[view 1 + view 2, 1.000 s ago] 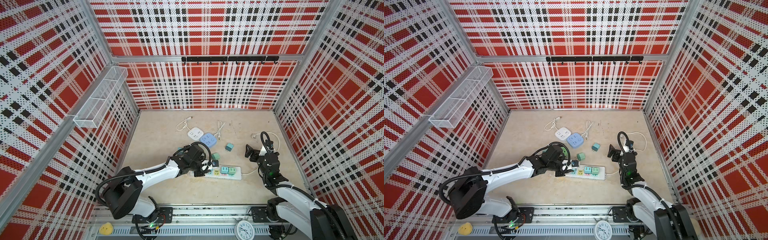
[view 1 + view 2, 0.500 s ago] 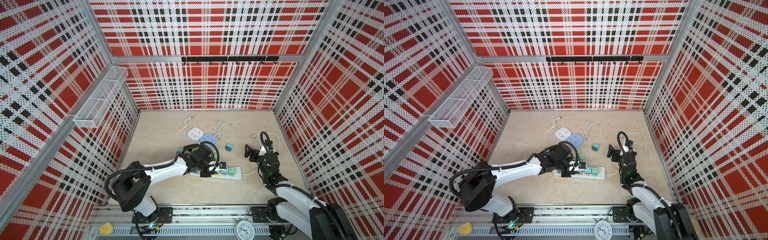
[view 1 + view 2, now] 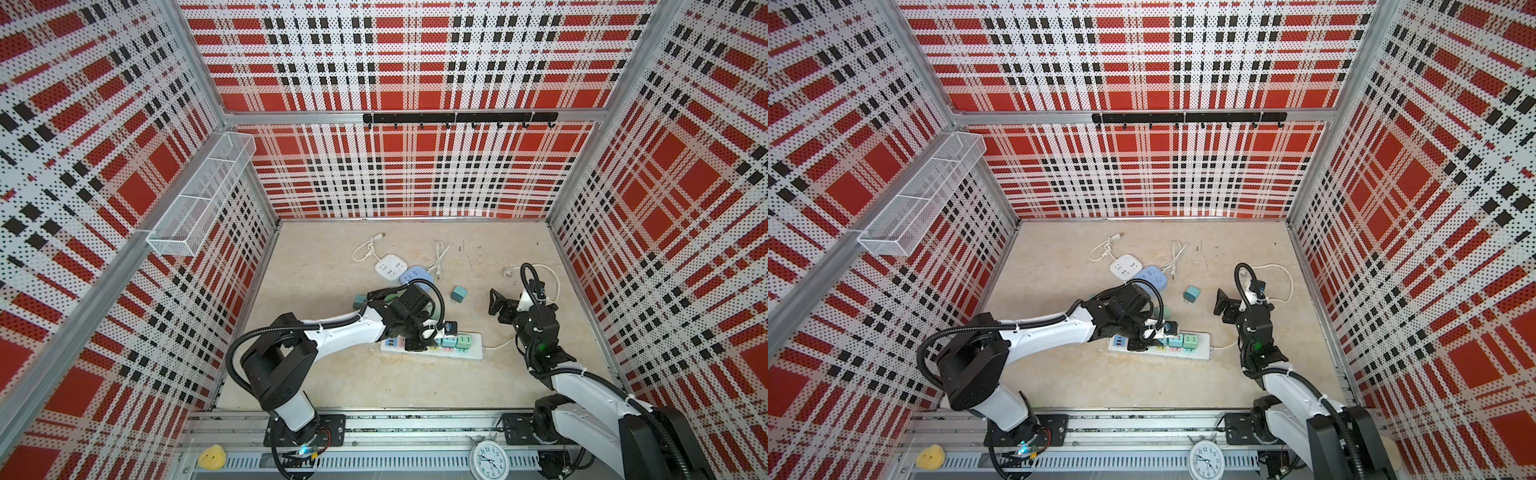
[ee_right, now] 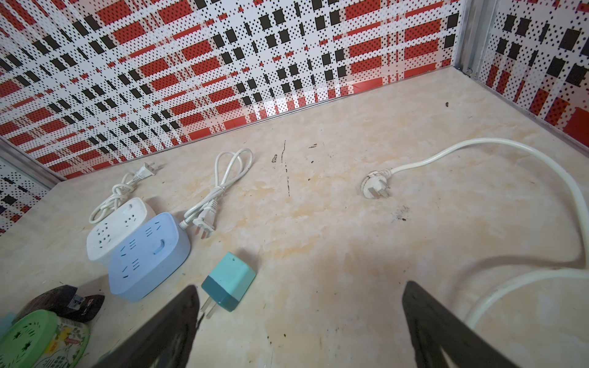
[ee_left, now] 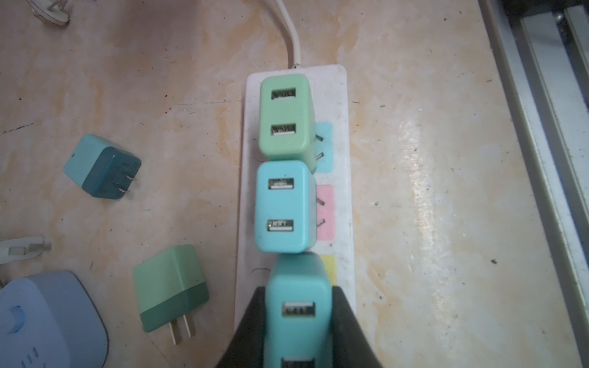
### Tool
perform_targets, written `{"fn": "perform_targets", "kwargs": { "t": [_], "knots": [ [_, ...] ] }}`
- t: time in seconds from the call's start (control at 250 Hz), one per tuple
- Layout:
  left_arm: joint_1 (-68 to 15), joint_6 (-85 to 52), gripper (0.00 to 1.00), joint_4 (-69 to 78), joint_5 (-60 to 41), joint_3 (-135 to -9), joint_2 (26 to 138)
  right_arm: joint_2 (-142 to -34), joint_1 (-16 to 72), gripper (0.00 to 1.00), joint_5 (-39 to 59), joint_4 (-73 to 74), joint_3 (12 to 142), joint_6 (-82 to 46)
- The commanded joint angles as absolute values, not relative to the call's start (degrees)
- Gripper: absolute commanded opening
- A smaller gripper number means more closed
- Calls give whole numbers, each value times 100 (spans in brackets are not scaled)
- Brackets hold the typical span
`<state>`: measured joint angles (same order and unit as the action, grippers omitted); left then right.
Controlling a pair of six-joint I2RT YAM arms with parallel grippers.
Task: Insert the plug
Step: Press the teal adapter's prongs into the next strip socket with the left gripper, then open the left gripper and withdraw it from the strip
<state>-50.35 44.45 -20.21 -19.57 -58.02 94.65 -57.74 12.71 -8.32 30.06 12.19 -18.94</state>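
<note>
left gripper (image 5: 298,321) is clamping the teal plug (image 5: 296,280) over the power strip (image 5: 342,95) — right gripper (image 3: 498,306), at 2 o'clock from it, is standing wide open, empty

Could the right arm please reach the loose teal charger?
Probably yes: the teal charger lies on the table just ahead of the right arm, whose jaws stand open, with nothing between.

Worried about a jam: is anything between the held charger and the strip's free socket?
Nothing visible. The held charger sits over the strip, close beside the blue charger; the socket beneath is hidden.
</note>
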Motion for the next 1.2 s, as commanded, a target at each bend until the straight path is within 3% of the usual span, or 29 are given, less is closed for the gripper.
{"fn": "perform_targets", "kwargs": {
  "t": [0.0, 0.396, 0.928, 0.956, 1.032, 1.08, 1.092, 1.096, 1.1, 1.104, 1.108, 1.116, 1.197],
  "knots": [
    [-5049, 4693, 0, -2341, -1963, -6001, 9645, -5783, 1249, 100, -813, 3261, 1248, -1910],
    [-4861, 4661, 0, -2495, -2471, -6210, 10168, -5837, 1248, 100, -747, 3209, 1291, -1916],
    [-4857, 4429, 0, -2519, -2406, -6354, 10608, -5944, 1244, 100, -748, 2916, 1440, -1942],
    [-4852, 4423, 8, -2493, -2384, -6371, 10588, -5920, 1244, 100, -754, 2892, 1433, -1951],
    [-4835, 4438, 15, -2457, -2367, -6393, 10476, -5855, 1246, 100, -790, 2874, 1406, -1969],
    [-4825, 4405, 31, -2443, -2358, -6415, 10363, -5822, 1248, 100, -824, 2874, 1382, -1982],
    [-4825, 4402, 40, -2429, -2340, -6416, 10324, -5815, 1248, 100, -833, 2873, 1375, -1986],
    [-4825, 4398, 49, -2423, -2339, -6420, 10308, -5813, 1248, 100, -838, 2873, 1377, -1986],
    [-4825, 4396, 70, -2416, -2334, -6423, 10296, -5815, 1248, 100, -841, 2869, 1374, -1986],
    [-4825, 4396, 84, -2412, -2327, -6419, 10281, -5813, 1244, 100, -847, 2872, 1377, -1986],
    [-4825, 4391, 92, -2401, -2324, -6422, 10269, -5811, 1246, 100, -850, 2873, 1374, -1986],
    [-4823, 4380, 98, -2400, -2317, -6418, 10242, -5812, 1247, 100, -856, 2874, 1378, -1995],
    [-4816, 4379, 100, -2390, -2284, -6417, 9923, -5842, 1252, 100, -870, 2863, 1397, -1993]
  ]
}}
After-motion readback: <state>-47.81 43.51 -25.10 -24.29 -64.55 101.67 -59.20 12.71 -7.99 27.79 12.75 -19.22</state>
